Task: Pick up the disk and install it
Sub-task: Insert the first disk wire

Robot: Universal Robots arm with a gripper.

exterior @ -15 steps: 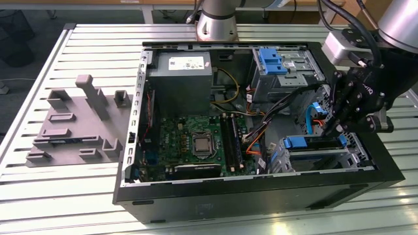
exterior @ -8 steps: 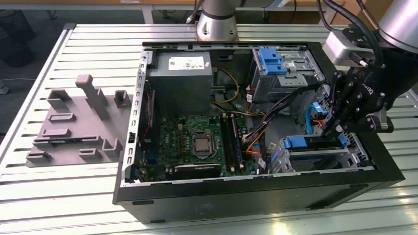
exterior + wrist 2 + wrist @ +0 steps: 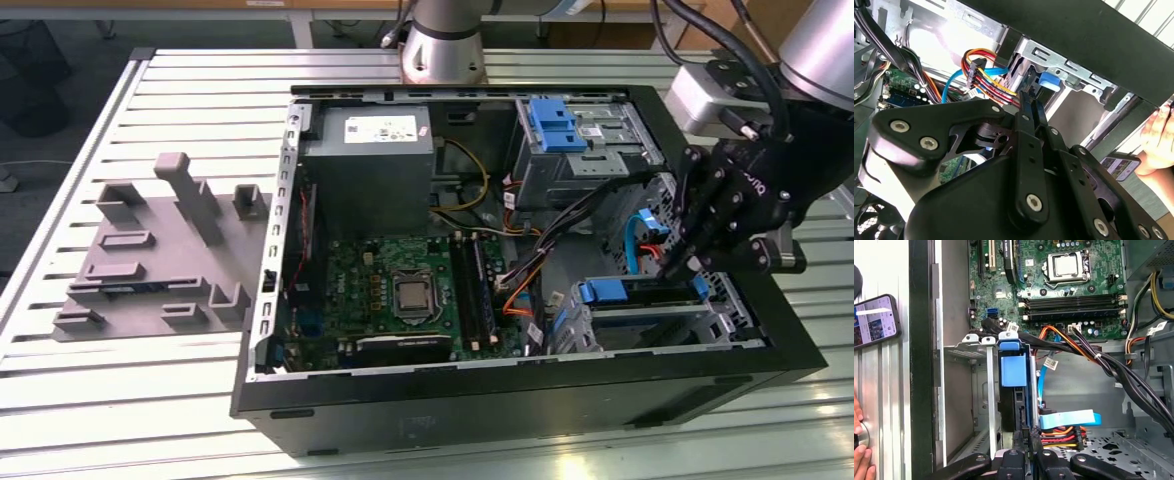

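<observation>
On the desk [image 3: 160,400], the open computer case [image 3: 534,400] holds the motherboard [image 3: 400,290] and a drive cage [image 3: 641,325] with the blue-railed disk [image 3: 1014,371] seated inside, where the tool [image 3: 674,262] reaches with fingers closed together, seemingly empty.

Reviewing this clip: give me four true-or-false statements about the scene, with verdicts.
1. The black computer case lies open on the slatted metal table. True.
2. The black tool hangs over the green motherboard. False: it is at the metal drive cage, beside the blue-railed disk.
3. A dark smartphone lies outside the case. True.
4. A fan cooler covers the processor. False: the silver processor sits bare on the motherboard.
</observation>
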